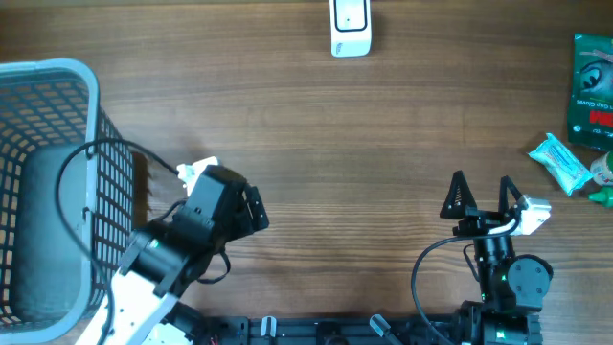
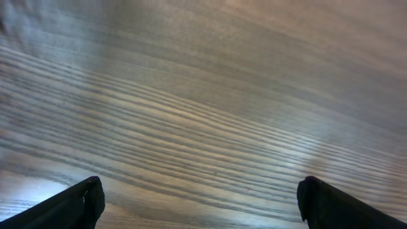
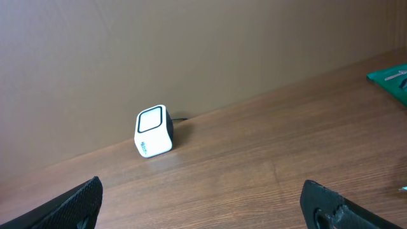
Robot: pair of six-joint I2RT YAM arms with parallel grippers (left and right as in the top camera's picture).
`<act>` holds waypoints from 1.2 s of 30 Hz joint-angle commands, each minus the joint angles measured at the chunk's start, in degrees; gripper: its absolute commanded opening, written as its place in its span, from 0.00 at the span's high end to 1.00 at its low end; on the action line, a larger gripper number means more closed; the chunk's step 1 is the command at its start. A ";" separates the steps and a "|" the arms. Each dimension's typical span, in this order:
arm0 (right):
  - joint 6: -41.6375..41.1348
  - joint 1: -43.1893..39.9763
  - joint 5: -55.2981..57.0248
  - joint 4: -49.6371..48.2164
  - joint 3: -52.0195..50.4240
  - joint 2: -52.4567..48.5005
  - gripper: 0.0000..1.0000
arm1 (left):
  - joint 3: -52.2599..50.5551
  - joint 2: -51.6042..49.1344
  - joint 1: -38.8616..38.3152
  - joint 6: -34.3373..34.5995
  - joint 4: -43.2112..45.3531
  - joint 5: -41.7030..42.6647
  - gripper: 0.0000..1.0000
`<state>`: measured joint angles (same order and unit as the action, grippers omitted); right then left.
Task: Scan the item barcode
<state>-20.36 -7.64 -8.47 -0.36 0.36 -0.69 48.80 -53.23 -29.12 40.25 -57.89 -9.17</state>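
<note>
Wood is all that lies under both my sets of fingers, and neither holds anything, so I judge the risks lie in the pickup. The things to scan sit at the right edge of the counter (image 1: 287, 125): a green package (image 1: 594, 91) toward the far right corner, a blue packet (image 1: 560, 163) just nearer than it, and a small green thing (image 1: 603, 189) I cannot identify, right at the edge. They lie close together, so a wide closing could pinch two at once or nudge one off the edge. The blue packet looks thin and crinkly, and I expect it could slide away instead of lifting. I cannot see a barcode on any of them. If it faces down, I would carry it to the scanner (image 1: 351, 27) at the middle of the far edge and read nothing. My right fingers (image 1: 456, 198) are spread wide and empty, well above the counter, pointing at the far edge, with the scanner (image 3: 154, 131) ahead in the wrist view. My left fingers (image 1: 257, 213) are also wide apart and empty, beside the basket (image 1: 57, 72) at the left edge, angled down at bare wood. Their cable (image 1: 72, 168) loops over the basket wall and could snag.
</note>
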 commanded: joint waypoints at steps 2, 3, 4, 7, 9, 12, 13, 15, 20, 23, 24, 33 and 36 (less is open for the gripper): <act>-0.68 0.07 1.03 -0.17 -0.07 0.26 0.00 | -0.13 10.19 1.49 -1.22 -1.09 -1.90 0.00; -0.68 0.07 1.01 -0.17 -0.07 0.26 0.00 | -0.37 12.59 2.89 -0.94 -0.94 -1.20 0.00; -0.68 0.07 1.03 -0.17 -0.07 0.26 0.00 | -1.60 16.26 4.87 -0.98 -0.52 0.74 0.00; -0.68 0.07 1.03 -0.17 -0.07 0.26 0.00 | -8.85 26.73 11.39 -1.01 -0.26 4.04 0.00; -0.68 0.07 1.03 -0.17 -0.07 0.26 0.00 | -16.15 36.48 19.43 -1.01 -1.01 8.35 0.00; -0.70 0.07 1.01 -0.17 -0.07 0.26 0.00 | -21.33 45.66 32.81 -3.91 -0.52 8.50 0.00; -0.72 0.07 1.01 -0.17 -0.07 0.26 0.00 | -21.33 46.62 35.45 -7.32 0.55 8.50 0.00; -0.70 0.07 1.03 -0.17 -0.07 0.26 0.00 | -21.33 48.06 39.74 -18.84 5.42 8.48 0.00; -0.70 0.07 1.03 -0.15 -0.07 0.26 0.00 | -21.33 48.39 46.80 -38.07 11.37 3.37 0.00; -0.68 0.07 1.03 -0.17 -0.07 0.26 0.00 | -21.33 48.39 48.30 -43.23 10.51 -0.39 0.00; -0.70 0.07 1.03 -0.17 -0.07 0.26 0.00 | -21.33 48.39 49.22 -46.73 10.21 -1.18 0.00; -0.68 0.07 1.03 -0.15 -0.07 0.26 0.00 | -21.35 52.35 54.40 -64.67 12.74 -2.43 0.00; -0.70 0.07 1.03 -0.17 -0.07 0.26 0.00 | -21.55 53.00 49.70 -52.96 16.13 7.96 0.00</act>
<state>-20.38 -7.64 -8.45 -0.36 0.36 -0.78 27.68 -1.28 24.34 -21.28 -45.12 -9.96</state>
